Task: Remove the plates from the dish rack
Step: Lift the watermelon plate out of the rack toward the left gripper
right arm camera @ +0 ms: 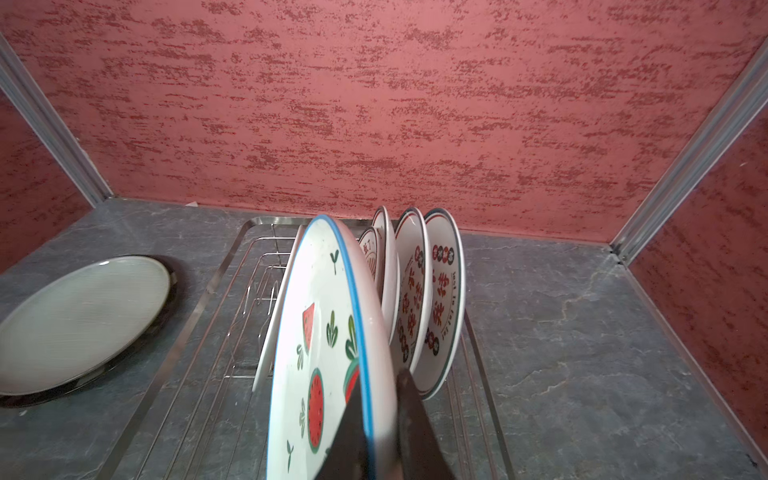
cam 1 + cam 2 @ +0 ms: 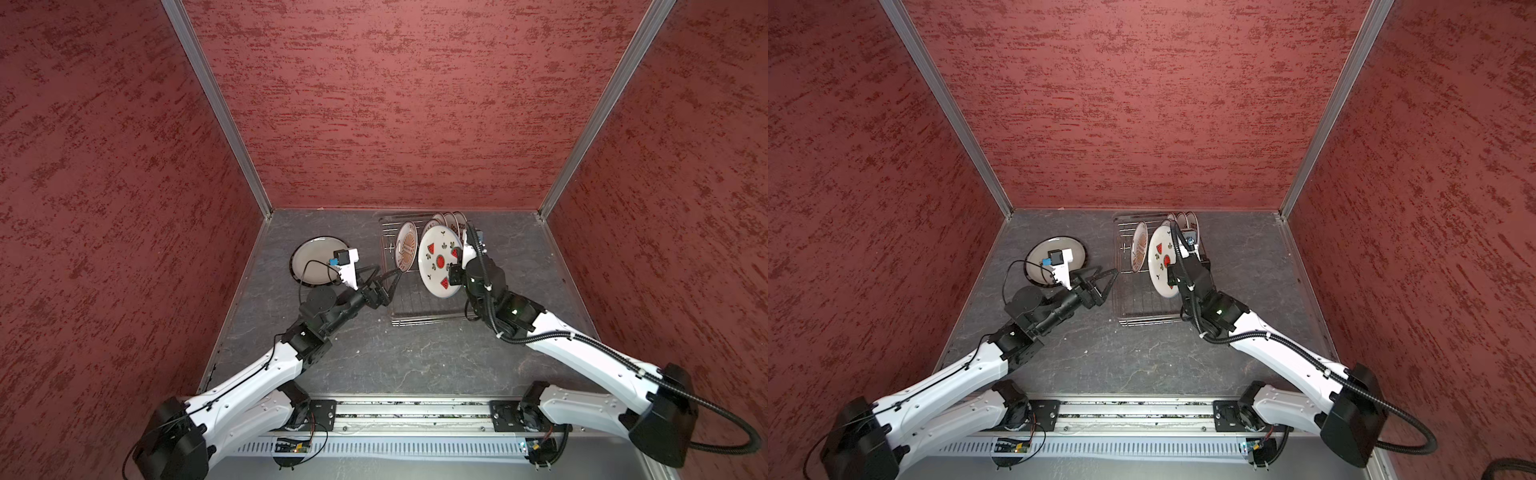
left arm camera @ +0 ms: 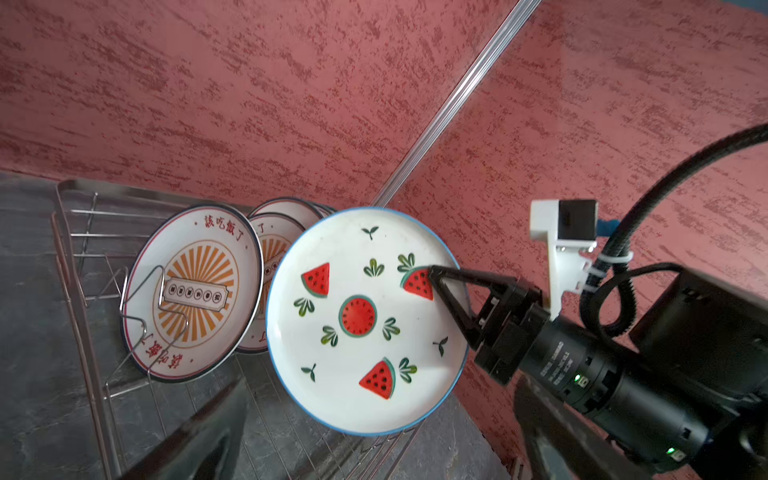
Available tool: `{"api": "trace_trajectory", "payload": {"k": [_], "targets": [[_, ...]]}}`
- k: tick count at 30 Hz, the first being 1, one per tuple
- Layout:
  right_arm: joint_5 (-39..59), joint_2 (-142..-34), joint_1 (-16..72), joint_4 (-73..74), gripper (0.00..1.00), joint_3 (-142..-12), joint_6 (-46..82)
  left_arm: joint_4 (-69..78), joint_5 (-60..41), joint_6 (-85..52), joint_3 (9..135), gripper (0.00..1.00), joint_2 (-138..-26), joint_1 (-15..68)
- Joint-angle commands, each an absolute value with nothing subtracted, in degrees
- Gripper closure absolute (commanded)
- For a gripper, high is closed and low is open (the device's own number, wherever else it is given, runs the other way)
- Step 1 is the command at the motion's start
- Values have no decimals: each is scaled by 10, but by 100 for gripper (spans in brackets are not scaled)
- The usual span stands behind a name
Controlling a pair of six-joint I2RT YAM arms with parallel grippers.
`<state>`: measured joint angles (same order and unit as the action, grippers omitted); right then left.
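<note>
My right gripper (image 1: 374,386) is shut on the rim of the watermelon plate (image 2: 438,262), holding it on edge, tilted, just above the dish rack (image 2: 415,307). The left wrist view shows its printed face (image 3: 361,320) and one right fingertip (image 3: 432,274) on it. Behind it in the rack stand an orange sunburst plate (image 2: 406,249) and several ring-motif plates (image 1: 440,299). My left gripper (image 2: 388,272) stands open and empty at the rack's left edge, facing the held plate. A grey dark-rimmed plate (image 1: 79,320) lies flat on the table to the left.
Red textured walls with aluminium corner posts (image 2: 216,104) close in the grey stone tabletop (image 2: 415,357) on three sides. The arms' mounting rail (image 2: 407,415) runs along the front edge. My left wrist camera (image 2: 345,257) hangs over the grey plate.
</note>
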<state>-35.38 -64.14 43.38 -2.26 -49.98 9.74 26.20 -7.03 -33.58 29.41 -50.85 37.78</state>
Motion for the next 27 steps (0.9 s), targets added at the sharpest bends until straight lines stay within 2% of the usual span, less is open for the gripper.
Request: {"api": "trace_trajectory", "payload": {"k": [1, 12, 27], "targets": [[-290, -593, 408, 87, 100, -491, 140, 221, -100, -326, 297, 1, -496, 376], [-48, -511, 335, 195, 100, -390, 246, 250, -57, -338, 264, 0, -496, 393], [99, -478, 308, 328, 100, -321, 353, 304, -72, -348, 262, 1, -551, 402]]}}
